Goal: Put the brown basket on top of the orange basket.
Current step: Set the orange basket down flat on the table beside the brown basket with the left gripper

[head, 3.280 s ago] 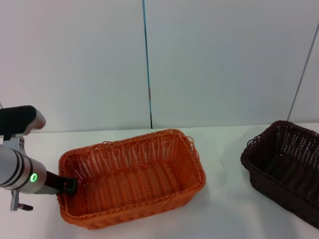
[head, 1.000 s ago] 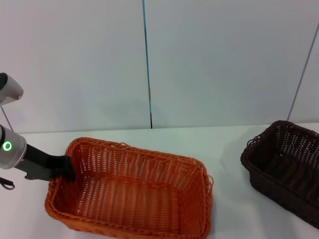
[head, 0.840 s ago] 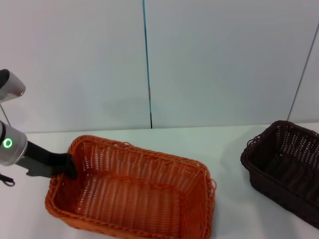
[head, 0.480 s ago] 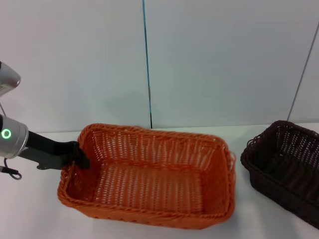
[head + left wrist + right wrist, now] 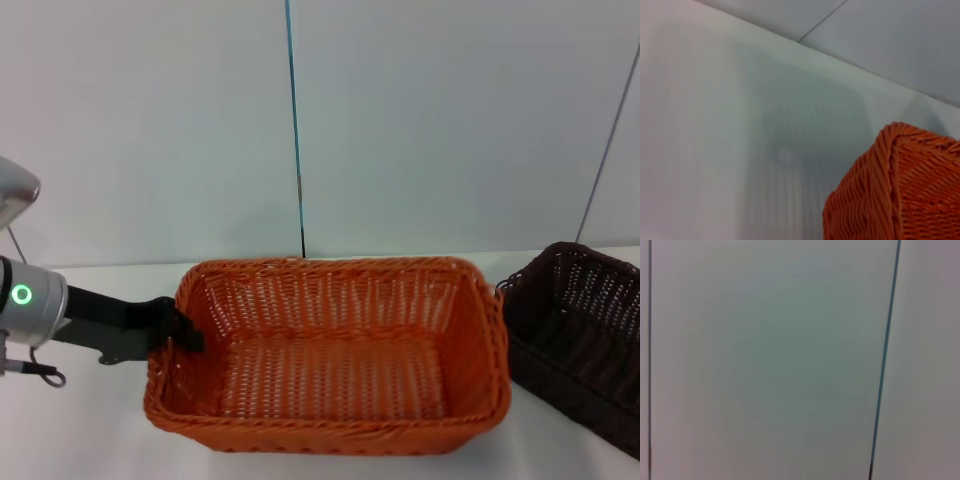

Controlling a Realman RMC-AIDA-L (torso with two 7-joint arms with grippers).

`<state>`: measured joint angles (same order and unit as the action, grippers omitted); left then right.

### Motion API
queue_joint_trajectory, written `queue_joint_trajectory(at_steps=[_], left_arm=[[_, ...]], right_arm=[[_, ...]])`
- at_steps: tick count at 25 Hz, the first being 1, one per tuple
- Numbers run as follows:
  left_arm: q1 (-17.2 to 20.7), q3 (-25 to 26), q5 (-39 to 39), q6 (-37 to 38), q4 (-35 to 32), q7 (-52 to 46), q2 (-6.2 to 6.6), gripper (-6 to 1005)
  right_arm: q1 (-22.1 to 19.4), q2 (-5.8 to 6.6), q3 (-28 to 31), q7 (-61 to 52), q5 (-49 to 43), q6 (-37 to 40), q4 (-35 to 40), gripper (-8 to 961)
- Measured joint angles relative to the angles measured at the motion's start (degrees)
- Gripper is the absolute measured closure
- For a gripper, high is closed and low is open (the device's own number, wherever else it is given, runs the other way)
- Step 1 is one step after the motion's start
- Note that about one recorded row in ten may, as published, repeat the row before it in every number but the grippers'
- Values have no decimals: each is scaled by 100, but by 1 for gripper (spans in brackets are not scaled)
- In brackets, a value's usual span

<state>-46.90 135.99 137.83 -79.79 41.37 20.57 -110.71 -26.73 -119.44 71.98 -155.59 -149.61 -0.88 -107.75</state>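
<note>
The left gripper has its fingers clamped on the left rim of the orange basket, which is held up off the table with its right end touching or just beside the brown basket at the table's right edge. Risks: further travel could shove the brown basket off; a one-sided grip may slip. The right gripper is unseen.

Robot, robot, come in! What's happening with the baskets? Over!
Left gripper shut on orange basket rim. Right gripper out of sight. Brown basket beside the orange one, not stacked. Nothing between them.
</note>
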Motion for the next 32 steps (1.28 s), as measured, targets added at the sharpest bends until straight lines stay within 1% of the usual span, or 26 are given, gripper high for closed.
queue_joint_trajectory(at_steps=[2,4,13,22,29,32], left_arm=[[65,0,-151,37,-11,32,-63,843],[77,1,-167,43,-13,46,-83,844],[253,6,-242,240,-32,222,-320,844],[276,-3,-266,370,-172,371,-480,845],[327,-23,-267,515,-196,439,-657,846],[327,-42,-267,596,-243,452,-696,846]], right_arm=[[16,6,0,1,0,0,0,38],[19,7,-1,2,0,0,0,38],[13,9,-2,3,-6,-2,4,39],[17,8,-17,3,-8,-23,-29,38],[23,8,-28,3,-7,-24,-35,38],[28,8,-39,3,-7,-22,-40,38]])
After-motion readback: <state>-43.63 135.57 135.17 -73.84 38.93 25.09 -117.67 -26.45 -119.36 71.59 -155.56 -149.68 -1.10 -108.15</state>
